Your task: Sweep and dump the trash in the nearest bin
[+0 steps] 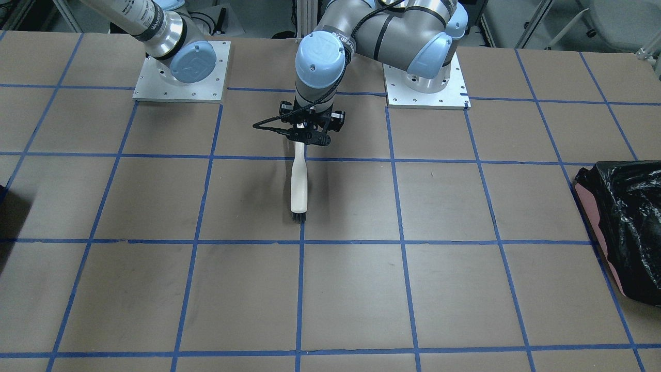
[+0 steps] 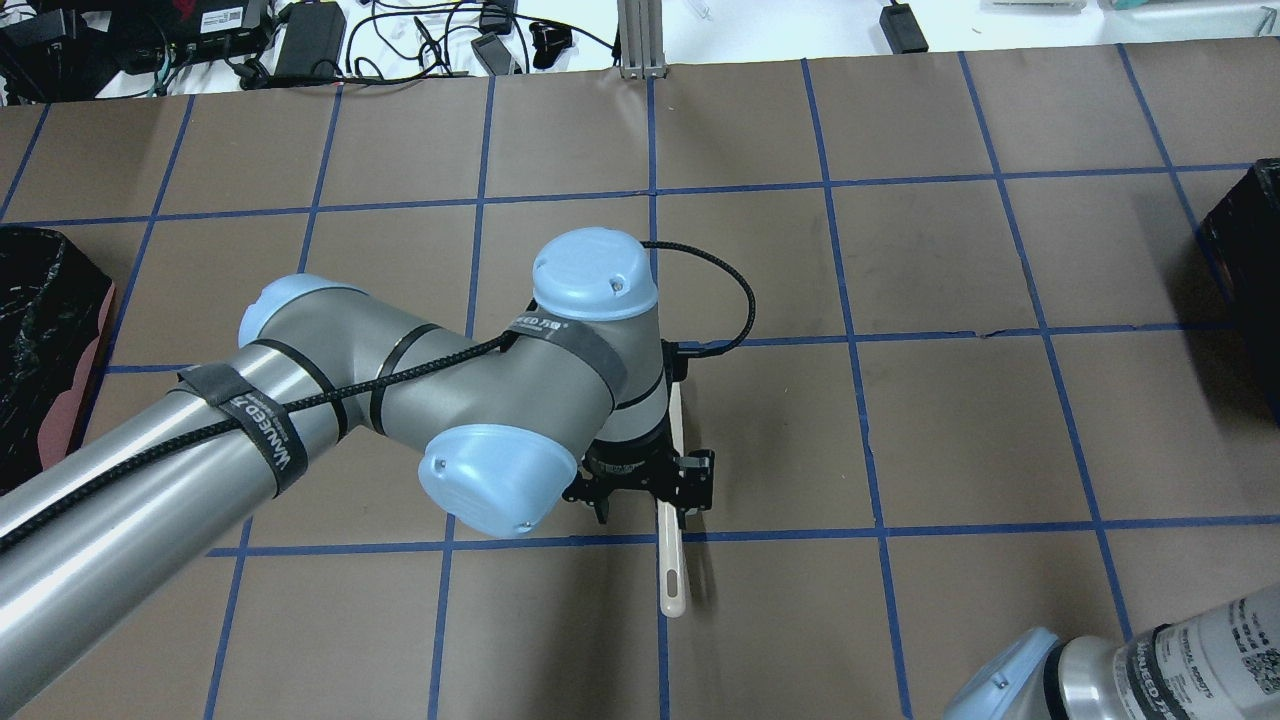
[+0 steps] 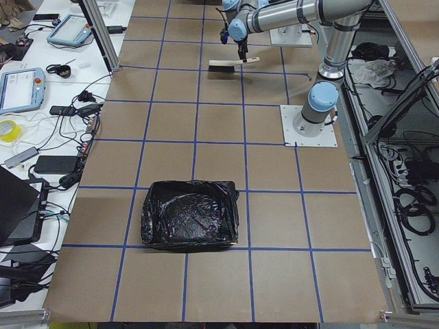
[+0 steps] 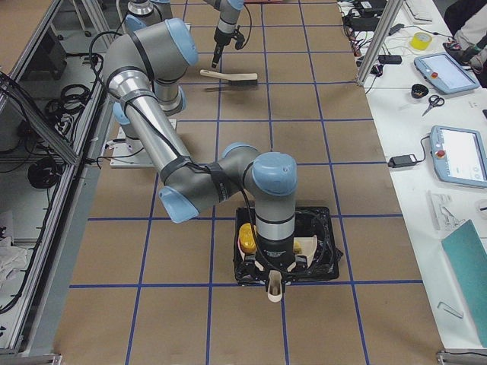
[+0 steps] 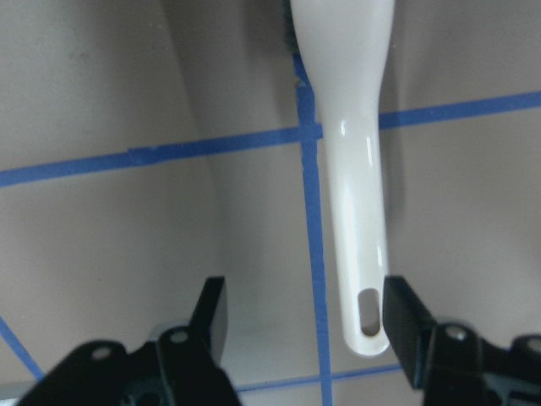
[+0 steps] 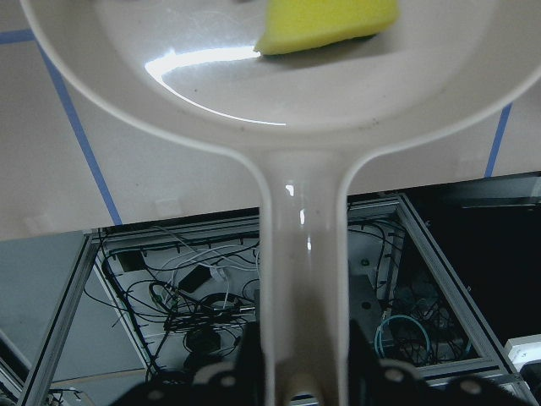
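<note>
My right gripper (image 6: 302, 372) clamps the dustpan (image 6: 302, 220) over the bin (image 4: 326, 251); tipped off-centre, the sponge (image 6: 330, 21) could land outside. My left gripper (image 5: 304, 313) hangs open above the brush (image 5: 351, 169).

Front-facing camera looks steeply down on the bench (image 1: 155, 299) toward the robot's base; overhead camera looks forward from behind; both share the white brush (image 1: 299, 181) at centre. Side cameras look along the bench from opposite ends; wrist cameras sit very close.

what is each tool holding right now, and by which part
The right tool grips the dustpan by its handle. The left tool holds nothing: open either side of the brush handle's end.
</note>
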Robot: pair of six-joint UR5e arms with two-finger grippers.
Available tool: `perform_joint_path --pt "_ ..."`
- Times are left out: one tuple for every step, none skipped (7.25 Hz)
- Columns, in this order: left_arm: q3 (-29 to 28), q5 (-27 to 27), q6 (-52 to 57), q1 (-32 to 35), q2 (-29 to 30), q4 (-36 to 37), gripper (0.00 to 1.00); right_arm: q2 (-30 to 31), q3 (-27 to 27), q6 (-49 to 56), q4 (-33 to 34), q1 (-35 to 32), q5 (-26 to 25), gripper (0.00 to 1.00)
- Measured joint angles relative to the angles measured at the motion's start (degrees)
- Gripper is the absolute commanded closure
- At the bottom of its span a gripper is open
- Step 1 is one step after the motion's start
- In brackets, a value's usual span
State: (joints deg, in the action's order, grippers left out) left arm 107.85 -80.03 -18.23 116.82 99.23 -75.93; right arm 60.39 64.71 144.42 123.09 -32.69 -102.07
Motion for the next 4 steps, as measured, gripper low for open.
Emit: perform_joint_path --pt "-3.74 -1.15 0.05 -0.34 0.12 -0.99 0.00 0.21 0.01 0.14 1.22 -0.22 -0.70 1.00" --pt "-7.73 -3.53 0.11 -2.06 0.06 -2.45 0.00 0.65 0.02 0.33 2.69 -0.30 -1.80 1.00" --pt "-11.52 -5.28 0.17 -6.15 0.02 -4.33 0.00 1.11 0.05 0.44 4.02 -0.35 -3.09 1.00" --pt "-14.61 -5.86 0.22 -11.37 -0.13 -6.01 0.00 1.46 0.08 0.47 4.52 -0.45 -4.43 1.00"
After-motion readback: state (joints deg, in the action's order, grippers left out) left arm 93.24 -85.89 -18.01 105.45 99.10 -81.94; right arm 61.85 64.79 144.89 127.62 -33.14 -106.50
